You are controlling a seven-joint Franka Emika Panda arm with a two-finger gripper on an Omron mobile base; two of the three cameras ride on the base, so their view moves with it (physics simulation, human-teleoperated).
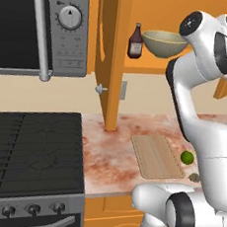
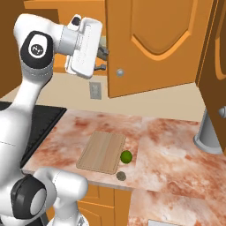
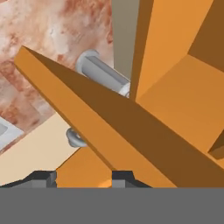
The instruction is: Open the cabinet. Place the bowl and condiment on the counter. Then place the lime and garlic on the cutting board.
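Right at my gripper (image 3: 83, 177), the two tips stand apart with a cabinet (image 2: 150, 44) door's edge slanting across just ahead. I cannot tell whether they pinch it or hang free. Past that edge, deeper in on the shelf, the bowl (image 1: 165, 43) sits with the bottle (image 1: 136, 41) just beside it. I judge the reach must go around the door. Well below the gripper, the lime (image 2: 126, 156) and garlic (image 2: 120, 176) lie on the counter (image 2: 167, 132) just beside the cutting board (image 2: 102, 152). The garlic is hard to make out.
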